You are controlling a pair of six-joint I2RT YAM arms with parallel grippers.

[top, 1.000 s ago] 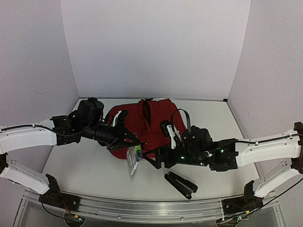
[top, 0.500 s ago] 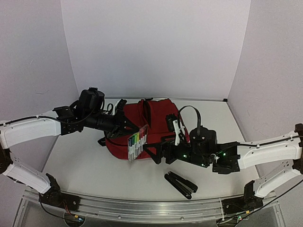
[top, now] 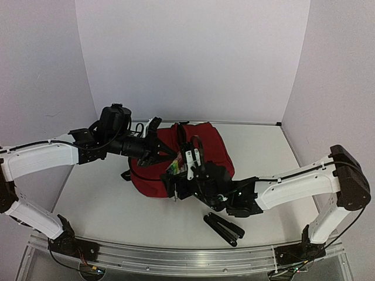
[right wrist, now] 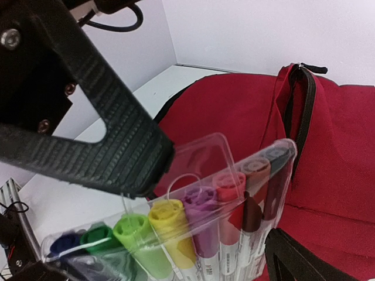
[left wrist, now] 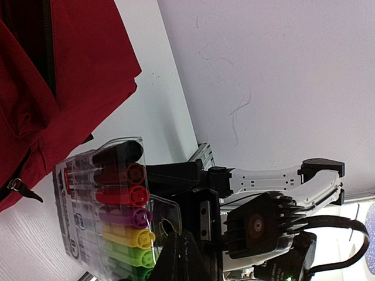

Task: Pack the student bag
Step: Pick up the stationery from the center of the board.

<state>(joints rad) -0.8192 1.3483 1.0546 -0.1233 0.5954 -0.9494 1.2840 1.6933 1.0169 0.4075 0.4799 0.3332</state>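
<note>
Your left gripper [top: 170,157] is clenched, and from its wrist view it appears to be pinching the thin top flap of the clear plastic wallet of coloured marker pens [right wrist: 199,216], carrying it over the near edge of the student bag [top: 208,143]. The bag is a dark red soft fabric backpack lying on the white table [top: 99,199] between your two arms, towards the far side. Your right gripper [top: 177,178] is spread wide and grasps nothing. One finger sits by the flap and the other by the pen barrels, so the wallet lies between them. The step looks like a handover before stowing. Close the right gripper on the stiff row of barrels, not on the flap, which would probably buckle and let the slick plastic slide. Release the left gripper only once that grip looks firm. The black-zipped opening [right wrist: 303,105] shows only as a narrow dark slit, and the soft cloth will likely sag shut, so consider using the freed left gripper to lift one lip of the slit. Turn the wallet so a short end leads and feed it in along the line of the zip, not across it. Let go once most of it is inside. The black folded tool [top: 223,228] lies well apart on the table, so it should not interfere.
</note>
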